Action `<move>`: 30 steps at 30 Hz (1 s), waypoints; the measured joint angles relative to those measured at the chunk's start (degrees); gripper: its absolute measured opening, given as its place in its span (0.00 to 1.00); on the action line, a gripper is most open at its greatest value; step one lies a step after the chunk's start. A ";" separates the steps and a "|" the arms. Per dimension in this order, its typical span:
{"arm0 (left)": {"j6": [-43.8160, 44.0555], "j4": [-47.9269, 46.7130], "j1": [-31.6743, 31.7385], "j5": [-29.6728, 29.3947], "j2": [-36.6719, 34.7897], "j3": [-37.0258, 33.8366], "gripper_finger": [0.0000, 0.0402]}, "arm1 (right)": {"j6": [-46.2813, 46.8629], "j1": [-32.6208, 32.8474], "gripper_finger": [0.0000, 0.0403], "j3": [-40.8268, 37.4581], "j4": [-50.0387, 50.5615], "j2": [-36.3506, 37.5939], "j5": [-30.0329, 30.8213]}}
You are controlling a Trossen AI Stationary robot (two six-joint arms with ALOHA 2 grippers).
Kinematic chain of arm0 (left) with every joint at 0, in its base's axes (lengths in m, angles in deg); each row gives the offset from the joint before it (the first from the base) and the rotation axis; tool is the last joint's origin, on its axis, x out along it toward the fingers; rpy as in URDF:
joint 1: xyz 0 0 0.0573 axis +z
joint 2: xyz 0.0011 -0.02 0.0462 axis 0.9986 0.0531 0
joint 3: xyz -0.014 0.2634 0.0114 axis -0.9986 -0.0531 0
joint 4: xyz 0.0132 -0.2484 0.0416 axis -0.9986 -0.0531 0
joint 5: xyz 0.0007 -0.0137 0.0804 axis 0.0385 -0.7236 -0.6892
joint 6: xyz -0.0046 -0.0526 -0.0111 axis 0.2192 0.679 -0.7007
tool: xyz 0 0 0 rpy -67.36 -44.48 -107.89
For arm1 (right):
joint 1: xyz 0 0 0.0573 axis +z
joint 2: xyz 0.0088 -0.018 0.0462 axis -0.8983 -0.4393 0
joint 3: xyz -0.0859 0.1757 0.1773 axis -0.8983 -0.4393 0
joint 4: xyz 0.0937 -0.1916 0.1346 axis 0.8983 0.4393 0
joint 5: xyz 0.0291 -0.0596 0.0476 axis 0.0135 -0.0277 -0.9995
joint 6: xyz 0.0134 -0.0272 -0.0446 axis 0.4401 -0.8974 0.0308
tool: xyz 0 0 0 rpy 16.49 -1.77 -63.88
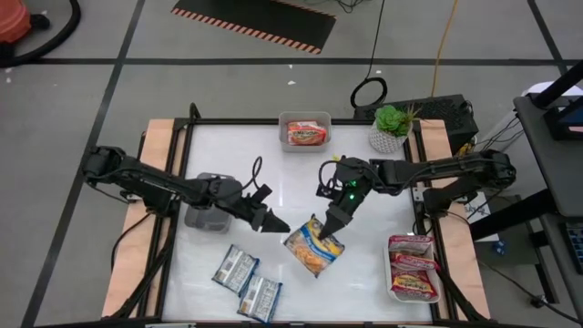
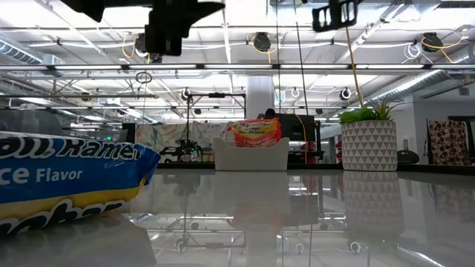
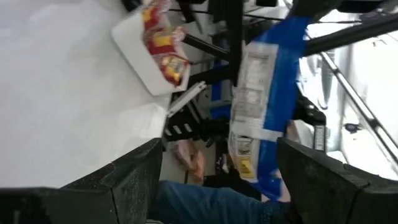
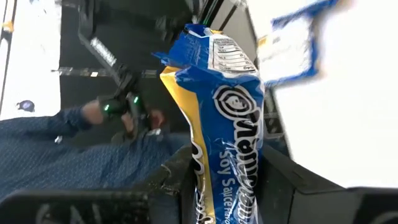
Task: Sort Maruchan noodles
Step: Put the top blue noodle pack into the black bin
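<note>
A blue-and-yellow noodle packet (image 1: 314, 245) is being gripped at its upper end by the right gripper (image 1: 326, 228), fingers clenched on it, above the counter (image 1: 273, 191) middle toward the front edge. The left gripper (image 1: 273, 222) is being held just beside it, fingers spread and empty.

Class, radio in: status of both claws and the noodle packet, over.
Right claw shut on blue-and-yellow noodle packet, mid-table. Left claw open, empty, just beside the packet. Nothing in the way.
</note>
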 joint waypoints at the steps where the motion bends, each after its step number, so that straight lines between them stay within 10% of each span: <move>1: 0.01 -0.27 0.30 -0.02 0.00 0.00 0.78 | -0.52 -0.39 0.28 0.00 -0.04 -0.24 0.67; 30: -1.85 -0.35 1.99 5.20 0.00 0.04 0.71 | -4.08 -5.55 0.28 0.02 -15.02 -10.64 -3.92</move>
